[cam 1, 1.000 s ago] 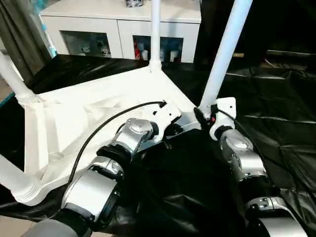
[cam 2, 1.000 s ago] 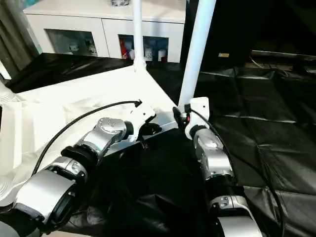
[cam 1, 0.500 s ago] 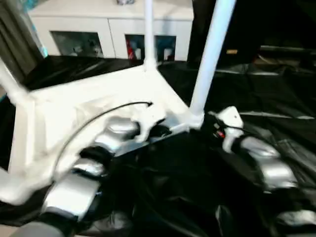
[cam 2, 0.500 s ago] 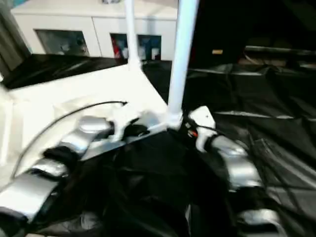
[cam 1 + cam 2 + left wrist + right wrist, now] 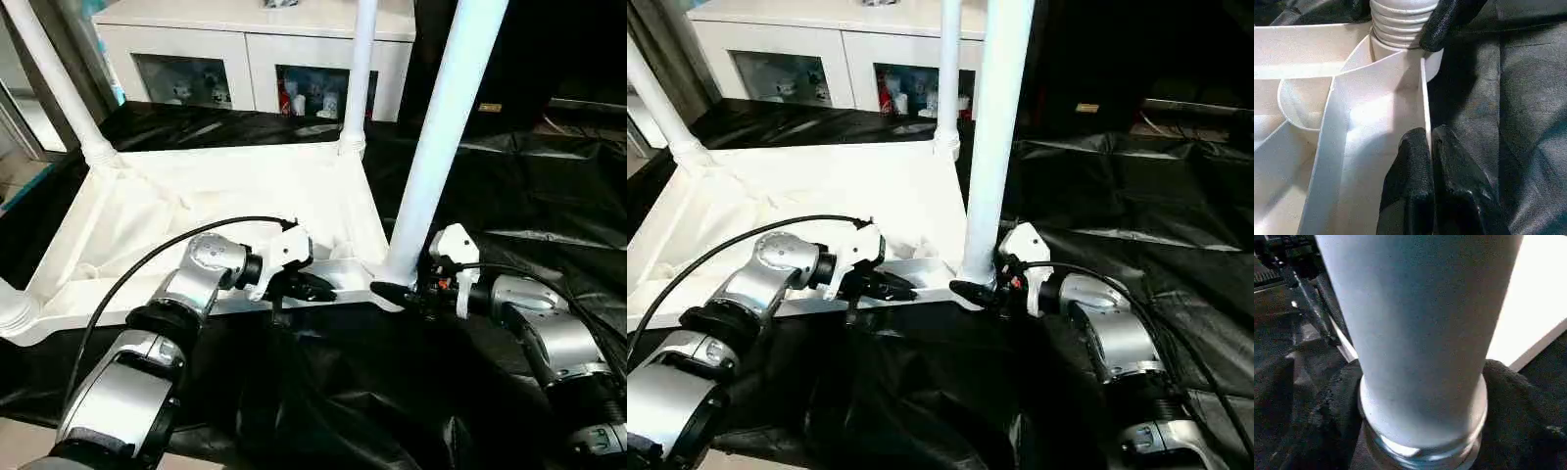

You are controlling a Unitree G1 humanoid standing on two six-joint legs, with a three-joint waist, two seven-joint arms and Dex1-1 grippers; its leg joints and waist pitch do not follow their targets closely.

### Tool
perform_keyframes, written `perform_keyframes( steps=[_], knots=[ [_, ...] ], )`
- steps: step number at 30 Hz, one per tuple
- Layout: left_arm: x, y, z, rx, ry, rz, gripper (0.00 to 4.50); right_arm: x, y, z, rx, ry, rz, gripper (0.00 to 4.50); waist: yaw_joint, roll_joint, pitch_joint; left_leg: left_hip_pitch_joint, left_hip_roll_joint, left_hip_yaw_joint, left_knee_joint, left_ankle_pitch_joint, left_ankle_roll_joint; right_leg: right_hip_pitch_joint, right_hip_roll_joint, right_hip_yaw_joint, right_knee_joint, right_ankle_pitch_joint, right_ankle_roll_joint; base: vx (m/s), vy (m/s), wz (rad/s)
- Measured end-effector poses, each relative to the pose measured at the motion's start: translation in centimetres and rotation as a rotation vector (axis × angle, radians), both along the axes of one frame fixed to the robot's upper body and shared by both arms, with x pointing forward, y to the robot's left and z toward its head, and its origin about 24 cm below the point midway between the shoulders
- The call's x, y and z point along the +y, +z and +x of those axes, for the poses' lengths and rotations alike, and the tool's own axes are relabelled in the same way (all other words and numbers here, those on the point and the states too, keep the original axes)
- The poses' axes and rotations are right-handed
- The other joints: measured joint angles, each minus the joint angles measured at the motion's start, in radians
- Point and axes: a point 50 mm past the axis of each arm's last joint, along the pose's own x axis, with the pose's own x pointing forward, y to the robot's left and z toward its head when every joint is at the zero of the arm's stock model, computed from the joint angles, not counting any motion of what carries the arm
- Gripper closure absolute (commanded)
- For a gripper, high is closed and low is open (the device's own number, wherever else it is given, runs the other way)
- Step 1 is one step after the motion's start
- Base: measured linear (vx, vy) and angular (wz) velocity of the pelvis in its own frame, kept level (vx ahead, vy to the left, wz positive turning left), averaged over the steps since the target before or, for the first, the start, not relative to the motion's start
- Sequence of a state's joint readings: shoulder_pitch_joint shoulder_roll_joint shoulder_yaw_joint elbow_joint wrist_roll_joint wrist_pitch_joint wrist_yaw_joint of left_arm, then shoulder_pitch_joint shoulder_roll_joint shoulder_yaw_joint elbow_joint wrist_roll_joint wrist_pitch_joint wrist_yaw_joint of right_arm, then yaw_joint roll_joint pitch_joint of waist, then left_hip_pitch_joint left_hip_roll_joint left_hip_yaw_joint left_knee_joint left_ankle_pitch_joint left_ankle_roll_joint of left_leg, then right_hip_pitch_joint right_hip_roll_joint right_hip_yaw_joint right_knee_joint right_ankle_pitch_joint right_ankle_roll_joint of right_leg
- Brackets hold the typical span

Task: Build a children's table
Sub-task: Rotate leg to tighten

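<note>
The children's table lies upside down, its white ribbed top point(image 5: 186, 201) on black sheeting. Three legs stand in corner sockets: near right point(image 5: 446, 147), far right point(image 5: 358, 69), far left point(image 5: 54, 78). A fourth leg's base point(image 5: 12, 311) shows at the near left corner. My left gripper point(image 5: 315, 290) is shut on the top's thin near rim; the left wrist view has both fingers point(image 5: 1415, 161) pinching that wall. My right gripper point(image 5: 392, 292) holds the base of the near right leg, with black fingers point(image 5: 1322, 406) on either side of the tube point(image 5: 1420, 333).
A white cabinet point(image 5: 245, 44) with glass doors stands behind the table. Crinkled black sheeting point(image 5: 549, 196) covers the floor around and to the right. A dark curtain point(image 5: 78, 59) hangs at the far left. A black cable point(image 5: 147, 269) loops over my left forearm.
The table has turned. My right forearm now reaches in from the right, with its gripper at the near right leg's base. My left gripper stays on the rim.
</note>
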State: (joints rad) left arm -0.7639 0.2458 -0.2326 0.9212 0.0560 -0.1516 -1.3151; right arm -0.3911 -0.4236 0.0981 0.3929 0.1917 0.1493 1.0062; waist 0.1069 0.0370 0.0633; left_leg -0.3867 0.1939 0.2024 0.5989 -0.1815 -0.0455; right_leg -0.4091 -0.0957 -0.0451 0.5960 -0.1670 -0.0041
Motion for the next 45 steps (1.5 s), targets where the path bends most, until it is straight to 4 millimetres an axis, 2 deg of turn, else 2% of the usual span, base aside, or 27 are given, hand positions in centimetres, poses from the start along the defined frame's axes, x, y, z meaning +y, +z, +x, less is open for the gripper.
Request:
perform_keyframes(
  steps=[2, 7, 14, 18, 21, 24, 27, 30, 33, 34, 36, 37, 38, 40, 45],
  knots=[
    [0.0, 0.0, 0.0, 0.0, -0.002, 0.0, 4.5, 0.0, 0.0, 0.0, 0.002, 0.003, 0.002, 1.4, 0.0, 0.0, 0.0, 0.0, 0.0, 0.0, 0.0, 0.0, 0.0, 0.0, 0.0, 0.0, 0.0, 0.0, 0.0, 0.0, 0.0, 0.0],
    [0.0, 0.0, 0.0, 0.001, -0.004, 0.0, 4.5, 0.0, -0.1, -0.1, 0.007, 0.005, 0.009, 1.66, 0.001, 0.0, 0.0, 0.0, 0.0, 0.0, 0.0, 0.0, 0.0, 0.0, 0.0, 0.0, 0.0, 0.0, 0.0, 0.0, 0.0, 0.0],
    [0.1, -0.2, -0.1, 0.019, 0.003, 0.004, 4.5, 0.2, -0.9, -0.5, 0.042, -0.045, 0.073, 1.73, 0.0, 0.0, 0.0, 0.001, 0.0, 0.0, 0.0, 0.0, 0.0, 0.0, 0.0, 0.0, 0.0, 0.0, 0.0, 0.0, 0.0, 0.0],
    [0.2, -0.3, 0.0, 0.024, 0.034, 0.004, 4.5, 0.7, -1.3, -0.4, 0.042, -0.11, 0.107, 1.73, -0.009, 0.0, 0.0, 0.001, 0.0, 0.0, 0.0, 0.0, 0.0, 0.001, 0.0, 0.001, 0.0, 0.0, 0.0, 0.0, 0.0, 0.0],
    [-0.6, -0.6, 0.2, 0.0, 0.083, 0.01, 4.5, 1.2, -2.0, -0.1, 0.043, -0.201, 0.119, 1.73, -0.018, -0.001, -0.001, 0.003, 0.0, 0.0, 0.001, 0.0, 0.0, 0.003, 0.0, 0.001, 0.0, 0.0, 0.0, 0.0, 0.0, 0.0],
    [-1.6, -0.9, 0.7, -0.011, 0.153, 0.019, 4.5, 1.5, -2.7, 0.6, 0.048, -0.348, 0.132, 1.73, -0.023, 0.0, -0.007, 0.009, -0.001, -0.001, 0.0, 0.0, 0.0, 0.008, 0.0, 0.001, -0.001, 0.0, 0.001, 0.0, 0.0, 0.0],
    [-3.1, -1.2, 1.2, -0.019, 0.249, 0.024, 4.5, 1.8, -3.0, 1.8, 0.046, -0.504, 0.13, 1.73, -0.027, 0.001, -0.008, 0.017, -0.003, -0.001, -0.001, 0.0, 0.0, 0.014, 0.0, 0.003, -0.002, -0.005, 0.008, 0.0, 0.0, 0.0],
    [-4.6, -1.4, 1.7, -0.035, 0.356, 0.035, 4.5, 2.5, -3.1, 3.2, 0.046, -0.669, 0.125, 1.73, -0.033, 0.001, -0.008, 0.018, -0.004, -0.003, -0.001, 0.0, 0.0, 0.015, 0.0, 0.002, -0.006, -0.005, 0.009, -0.018, 0.001, 0.0],
    [-6.4, -1.5, 1.9, -0.051, 0.432, 0.049, 4.5, 3.2, -2.9, 4.5, 0.046, -0.827, 0.108, 1.73, -0.049, 0.006, -0.006, 0.019, -0.004, -0.007, -0.006, 0.0, 0.0, 0.017, 0.0, -0.005, -0.024, -0.006, 0.01, -0.065, 0.013, 0.0],
    [-6.7, -1.5, 1.9, -0.05, 0.441, 0.045, 4.5, 3.2, -2.9, 4.6, 0.045, -0.848, 0.104, 1.73, -0.054, 0.009, -0.006, 0.019, -0.004, -0.01, -0.009, 0.0, 0.0, 0.027, -0.001, -0.01, -0.033, -0.006, 0.01, 0.0, 0.0, 0.0],
    [-6.7, -1.6, 1.8, -0.046, 0.447, 0.04, 4.5, 3.3, -2.9, 4.7, 0.041, -0.851, 0.102, 1.73, -0.061, 0.012, -0.007, 0.017, -0.004, -0.014, -0.01, 0.0, 0.0, 0.03, -0.003, -0.019, -0.044, -0.006, 0.01, 0.0, 0.0, 0.0],
    [-6.7, -1.6, 1.8, -0.046, 0.447, 0.039, 4.5, 3.3, -2.9, 4.7, 0.035, -0.85, 0.103, 1.38, -0.062, 0.013, -0.007, 0.017, -0.006, -0.014, -0.011, 0.0, 0.0, 0.03, -0.007, -0.022, -0.045, -0.006, 0.01, 0.0, 0.0, 0.0],
    [-6.7, -1.6, 1.8, -0.047, 0.446, 0.038, 4.5, 3.3, -2.9, 4.7, 0.029, -0.849, 0.105, 1.38, -0.064, 0.013, -0.007, 0.017, -0.007, -0.013, -0.011, 0.0, 0.0, 0.03, -0.008, -0.022, -0.045, -0.006, 0.009, 0.0, 0.0, 0.0],
    [-6.7, -1.5, 1.9, -0.052, 0.441, 0.035, 4.5, 3.3, -3.0, 4.6, 0.011, -0.84, 0.115, 1.03, -0.066, 0.013, -0.007, 0.017, -0.012, -0.011, -0.015, 0.0, 0.0, 0.028, -0.014, -0.022, -0.045, -0.005, 0.009, 0.0, 0.0, 0.0],
    [-5.5, -1.3, 2.2, -0.071, 0.434, 0.039, 4.5, 3.6, -3.1, 4.1, -0.026, -0.745, 0.139, 0.76, -0.077, 0.013, -0.007, 0.016, -0.013, -0.01, -0.015, 0.0, 0.0, 0.024, -0.016, -0.022, -0.042, -0.004, 0.007, 0.0, 0.0, 0.0]
  ],
)
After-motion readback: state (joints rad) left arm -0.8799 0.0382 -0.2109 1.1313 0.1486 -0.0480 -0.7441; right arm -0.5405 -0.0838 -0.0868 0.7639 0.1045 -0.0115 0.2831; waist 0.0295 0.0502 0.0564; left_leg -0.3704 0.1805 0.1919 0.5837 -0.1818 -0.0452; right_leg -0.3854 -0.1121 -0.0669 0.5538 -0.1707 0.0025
